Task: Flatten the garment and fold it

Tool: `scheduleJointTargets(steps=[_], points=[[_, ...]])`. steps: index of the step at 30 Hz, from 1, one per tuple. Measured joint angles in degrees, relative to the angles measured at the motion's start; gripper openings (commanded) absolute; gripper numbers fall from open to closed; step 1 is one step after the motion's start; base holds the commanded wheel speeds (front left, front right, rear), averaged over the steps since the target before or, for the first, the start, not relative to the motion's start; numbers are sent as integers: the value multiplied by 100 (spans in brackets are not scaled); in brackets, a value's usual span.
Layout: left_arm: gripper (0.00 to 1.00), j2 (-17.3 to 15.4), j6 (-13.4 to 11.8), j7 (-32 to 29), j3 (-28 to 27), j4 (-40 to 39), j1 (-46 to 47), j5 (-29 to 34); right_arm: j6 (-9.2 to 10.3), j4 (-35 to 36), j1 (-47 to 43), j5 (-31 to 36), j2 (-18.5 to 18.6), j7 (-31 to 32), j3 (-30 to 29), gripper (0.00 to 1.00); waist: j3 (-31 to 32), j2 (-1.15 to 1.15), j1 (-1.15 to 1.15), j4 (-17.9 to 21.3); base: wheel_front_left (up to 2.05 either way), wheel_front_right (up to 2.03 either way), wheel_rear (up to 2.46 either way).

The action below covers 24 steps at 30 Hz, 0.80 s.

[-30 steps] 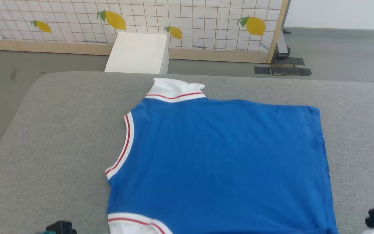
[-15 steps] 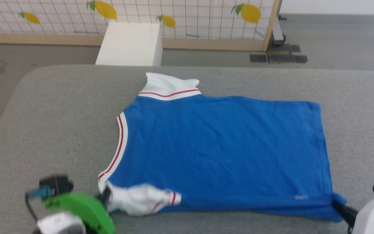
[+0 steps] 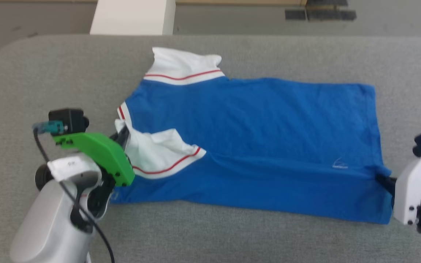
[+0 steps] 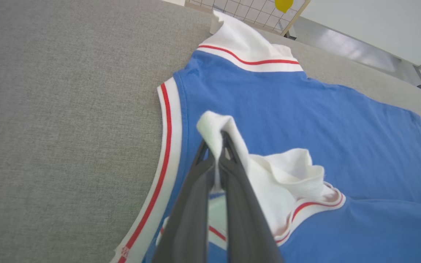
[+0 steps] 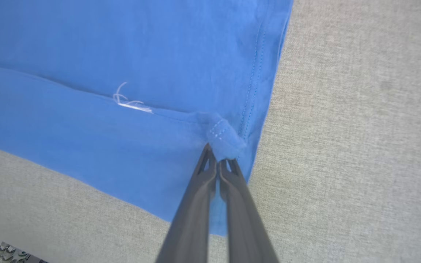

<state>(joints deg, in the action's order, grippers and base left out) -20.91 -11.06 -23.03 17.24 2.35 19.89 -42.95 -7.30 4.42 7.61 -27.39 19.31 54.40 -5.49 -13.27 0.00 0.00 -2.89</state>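
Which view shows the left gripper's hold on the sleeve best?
Left wrist view: the left gripper is shut on the garment's white sleeve, seen close. In the head view its green mount partly hides that hold. The right wrist view shows the blue hem.

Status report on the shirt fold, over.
Left gripper shut on shirt sleeve, right gripper shut on hem corner. Shirt on grey pad, near side partly folded over. White box beyond the pad, apart from the shirt.

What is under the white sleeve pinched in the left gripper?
The blue body of the garment lies under the white sleeve pinched by the left gripper. The grey cushion beneath there is covered.
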Motion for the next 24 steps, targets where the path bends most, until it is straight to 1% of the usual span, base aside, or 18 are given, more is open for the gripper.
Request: scheduleJointTargets(steps=[7,11,14,15,16,17,18,20,24], points=[[0,171,210,116,186,954,655,164,0,-241,561,411,-25,702,218,0,-603,0,1,13,0,0,0],[0,259,289,156,270,1377,791,180,0,-287,733,483,-16,955,300,0,-863,0,0,9,0,0,0],[0,290,347,233,261,1525,933,179,-27,-272,779,480,13,1059,313,0,-952,0,0,-10,0,0,0],[0,298,367,282,265,1562,961,179,-29,-272,777,474,20,1063,311,17,-950,0,0,-16,0,0,0],[38,309,397,307,267,1622,979,179,-29,-289,776,457,16,1065,296,88,-934,0,0,-23,0,0,0],[55,318,403,318,280,1661,985,178,-29,-303,771,447,2,1060,265,100,-913,0,0,-28,0,0,0],[100,323,421,346,289,1711,987,179,-29,-330,755,422,-35,1009,200,100,-868,0,0,-35,0,0,0],[100,337,444,346,310,1771,982,178,-29,-369,723,385,-115,898,76,100,-772,0,1,-46,0,0,0],[100,327,443,661,229,1718,905,181,-29,-345,439,282,-387,467,-274,100,-467,0,1,-66,0,0,0]])
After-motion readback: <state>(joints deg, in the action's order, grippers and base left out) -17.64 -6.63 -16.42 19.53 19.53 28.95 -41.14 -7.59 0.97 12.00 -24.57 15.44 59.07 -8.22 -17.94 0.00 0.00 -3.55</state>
